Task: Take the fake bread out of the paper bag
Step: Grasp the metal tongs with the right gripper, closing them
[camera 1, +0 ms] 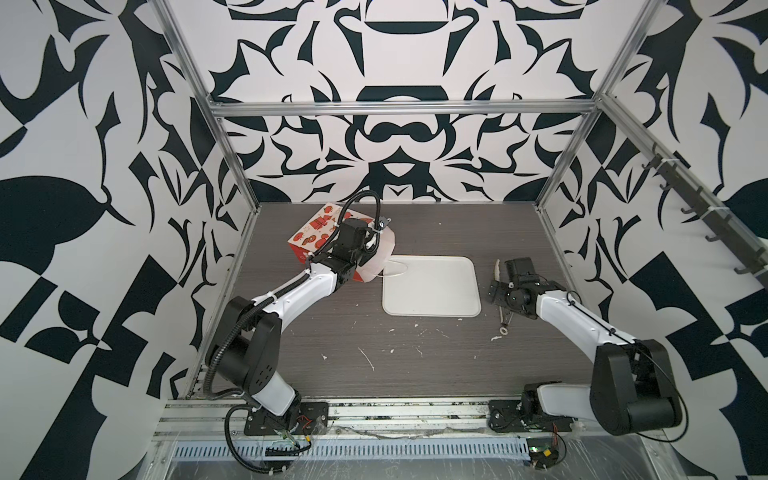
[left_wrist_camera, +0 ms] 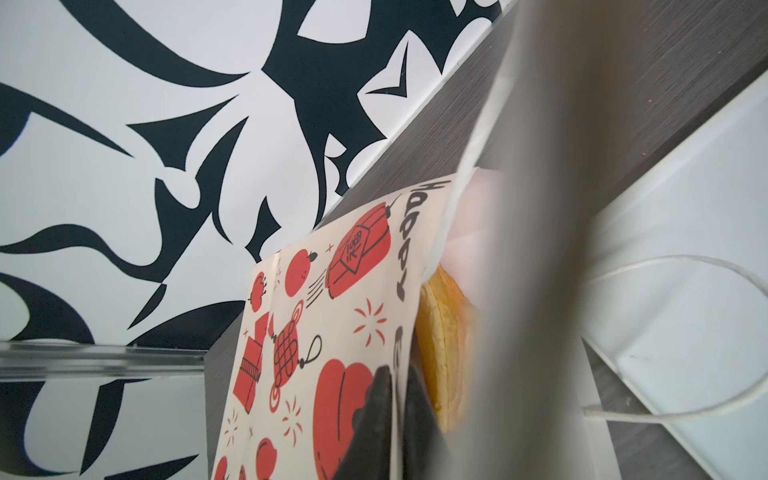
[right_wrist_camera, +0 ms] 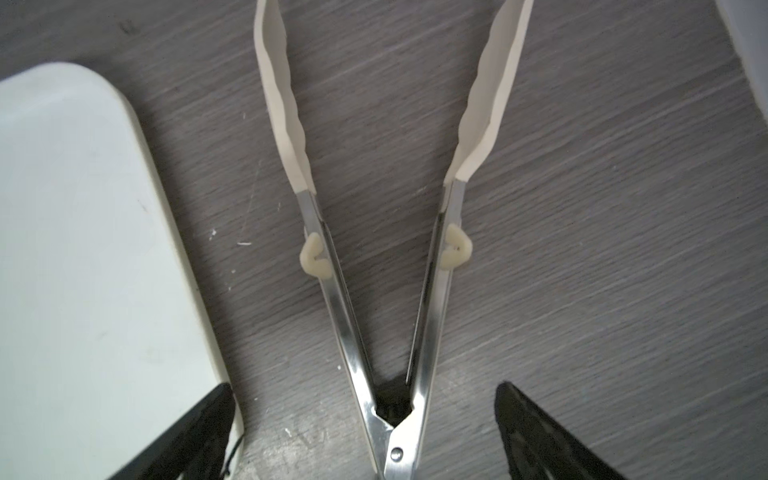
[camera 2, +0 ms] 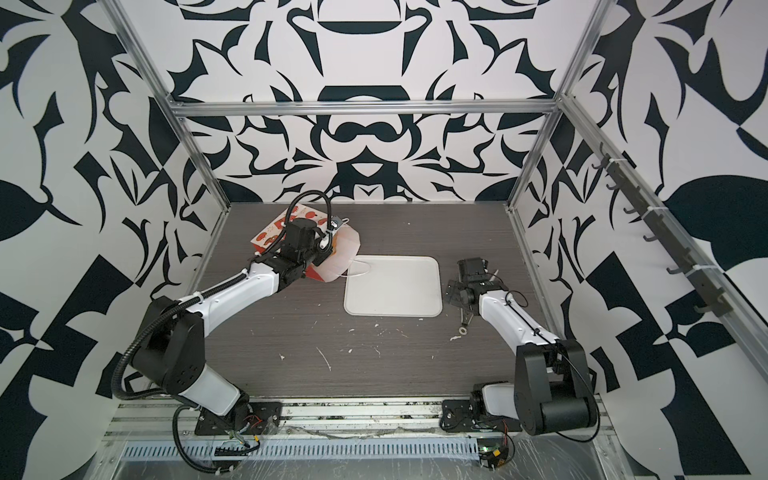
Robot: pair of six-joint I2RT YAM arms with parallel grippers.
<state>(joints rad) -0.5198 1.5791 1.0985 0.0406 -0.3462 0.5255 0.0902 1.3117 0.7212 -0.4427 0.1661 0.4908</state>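
Where the bag lies: the bag [camera 1: 316, 232] [camera 2: 270, 232] is at the back left of the table [camera 1: 415, 365], on its side, with its base toward the back-left corner and its mouth toward the tray [camera 1: 432, 291]. Both top views agree.
Bag surface: a cream panel with red drawings faces up. The white inside shows at the mouth.
Handle [camera 1: 397, 271]: 1 white cord loop runs out of the mouth and lies over the tray's back-left corner.
Left gripper [left_wrist_camera: 397, 382]: pressed together on the bag's upper wall at the mouth edge, with 1 finger on the printed outside and 1 finger inside.
Bread [left_wrist_camera: 444, 353]: 1 yellow-orange flaky piece sits inside the bag's mouth, just beside the inner finger. Contact between them cannot be told. A blurred band close to the lens hides the rest of the interior.
Left arm [camera 1: 291, 291]: reaches from the front left to the bag and covers the bag's middle in both top views.
Right gripper [right_wrist_camera: 363, 386]: spread wide, pointing down at the table to the right of the tray, with nothing held.
Tongs [right_wrist_camera: 390, 291]: steel with cream tips, lying on the table with the arms spread in a V. The hinge end lies between the 2 right fingers and apart from both.
Tray position: white, flat, with rounded corners, at table centre between the bag and the tongs.
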